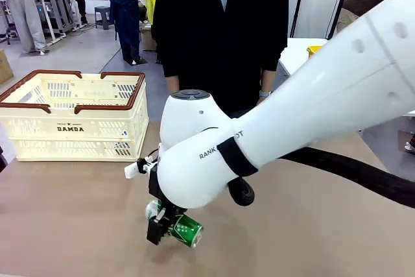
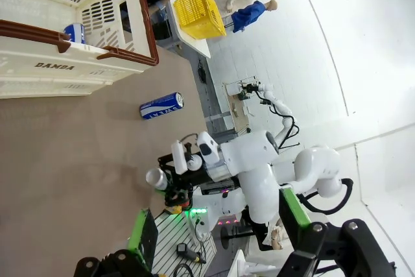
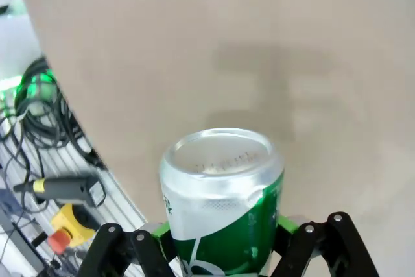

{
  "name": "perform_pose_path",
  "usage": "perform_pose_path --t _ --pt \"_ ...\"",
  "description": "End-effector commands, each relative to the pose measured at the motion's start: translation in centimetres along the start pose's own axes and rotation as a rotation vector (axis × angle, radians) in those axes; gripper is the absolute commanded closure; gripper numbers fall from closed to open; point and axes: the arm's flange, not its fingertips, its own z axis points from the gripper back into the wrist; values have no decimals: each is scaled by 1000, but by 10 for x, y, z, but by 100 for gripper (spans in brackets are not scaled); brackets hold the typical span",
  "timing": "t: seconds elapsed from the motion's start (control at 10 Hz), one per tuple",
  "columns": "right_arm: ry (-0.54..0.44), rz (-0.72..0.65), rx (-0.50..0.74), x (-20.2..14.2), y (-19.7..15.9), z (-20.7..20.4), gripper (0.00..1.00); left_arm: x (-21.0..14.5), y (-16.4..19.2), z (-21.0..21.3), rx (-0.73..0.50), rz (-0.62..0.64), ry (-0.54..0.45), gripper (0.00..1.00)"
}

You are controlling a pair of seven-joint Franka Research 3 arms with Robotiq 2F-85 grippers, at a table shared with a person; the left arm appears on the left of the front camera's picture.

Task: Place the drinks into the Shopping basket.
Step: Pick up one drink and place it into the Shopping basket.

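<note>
Cans number three. One green can (image 1: 188, 230) is clamped between the pads of the right gripper (image 1: 170, 225). It is tilted almost onto its side, low over the brown table (image 1: 65, 225), at about six o'clock in the front view. In the right wrist view its silver end points out from between the two black fingers (image 3: 123, 251).

One blue can (image 2: 161, 106) lies on its side on the table in the left wrist view, near the Shopping basket (image 1: 71, 128) but apart from it. A third can (image 2: 74, 32), blue and white, is inside that basket by its near wall.

The one cream basket stands at ten o'clock on the table in the front view. The left gripper (image 2: 214, 205) has its jaws spread wide and holds nothing. One person (image 1: 220, 24) in a dark top stands at twelve o'clock. One yellow mesh basket (image 2: 198, 11) rests on a white table beyond.
</note>
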Motion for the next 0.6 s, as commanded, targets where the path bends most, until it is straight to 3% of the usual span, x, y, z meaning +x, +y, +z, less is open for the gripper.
perform_pose_path --t 0.0,0.5 --pt "-41 -66 -10 27 -6 -8 100 -2 -2 0 -1 4 3 0" --pt "-51 -149 -33 40 -23 -20 100 -2 -2 0 -1 4 3 0"
